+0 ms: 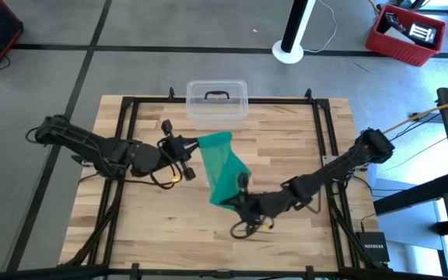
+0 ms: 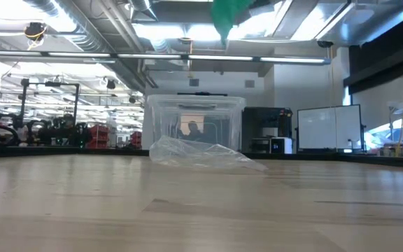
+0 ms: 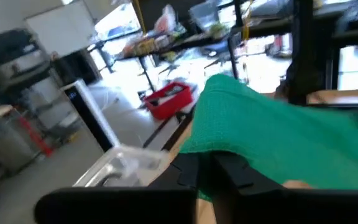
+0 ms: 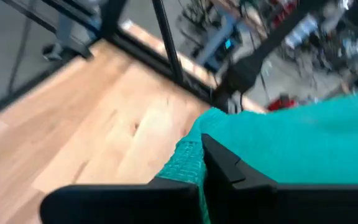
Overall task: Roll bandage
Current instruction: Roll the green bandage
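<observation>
Bandage [image 1: 224,169] unrolled, held taut above counter [image 1: 154,225], pinched by left tool [image 1: 194,149] and right tool [image 1: 239,198]; rolling unstarted

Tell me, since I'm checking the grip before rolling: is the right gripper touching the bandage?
Touching. In the right wrist view the right gripper is shut on the edge of the bandage; the high view shows the strip held up between both arms.
</observation>
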Controlling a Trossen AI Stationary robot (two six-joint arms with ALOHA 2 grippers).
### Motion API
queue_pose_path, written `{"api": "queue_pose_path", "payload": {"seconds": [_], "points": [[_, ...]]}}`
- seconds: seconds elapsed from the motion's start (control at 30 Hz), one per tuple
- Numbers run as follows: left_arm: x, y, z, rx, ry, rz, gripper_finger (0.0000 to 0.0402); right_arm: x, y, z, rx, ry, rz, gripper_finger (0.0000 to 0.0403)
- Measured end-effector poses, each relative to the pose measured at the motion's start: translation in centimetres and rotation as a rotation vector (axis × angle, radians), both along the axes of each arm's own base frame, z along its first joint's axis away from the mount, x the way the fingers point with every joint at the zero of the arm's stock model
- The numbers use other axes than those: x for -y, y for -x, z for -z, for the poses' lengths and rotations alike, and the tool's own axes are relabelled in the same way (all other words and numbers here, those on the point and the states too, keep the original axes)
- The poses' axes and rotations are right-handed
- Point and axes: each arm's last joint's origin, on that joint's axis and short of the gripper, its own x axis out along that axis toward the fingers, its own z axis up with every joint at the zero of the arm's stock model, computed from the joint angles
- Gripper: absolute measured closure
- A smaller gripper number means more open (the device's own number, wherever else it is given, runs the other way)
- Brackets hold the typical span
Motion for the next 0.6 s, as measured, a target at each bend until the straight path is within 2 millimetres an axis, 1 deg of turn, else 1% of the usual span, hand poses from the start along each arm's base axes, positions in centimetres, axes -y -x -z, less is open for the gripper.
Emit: {"api": "queue_pose_path", "payload": {"seconds": [0.07,0.13,0.2,0.3,0.4,0.5,0.6], "points": [[0.3,0.0,-0.3,0.011,-0.029,0.017,0.0396,0.4,-0.8,1.0,-0.022,-0.020,0.038,0.0396],[0.7,0.1,-0.6,0.004,-0.071,0.036,0.0396,1.0,-1.5,1.5,-0.013,-0.071,0.099,0.0390],[1.0,0.1,-0.6,-0.009,-0.102,0.052,0.0396,1.8,-1.9,1.7,-0.013,-0.155,0.159,0.0371],[1.3,0.2,-0.6,-0.034,-0.134,0.068,0.0396,2.9,-2.3,2.0,-0.039,-0.291,0.215,0.0318],[1.4,0.3,-0.4,-0.067,-0.170,0.077,0.0396,3.3,-2.4,2.2,-0.065,-0.387,0.249,0.0252],[1.4,0.3,-0.1,-0.108,-0.190,0.099,0.0396,3.2,-2.1,1.5,-0.055,-0.451,0.235,0.0189],[1.4,0.3,0.2,-0.148,-0.214,0.111,0.0396,3.3,-2.0,0.1,-0.032,-0.468,0.225,0.0141]]}}
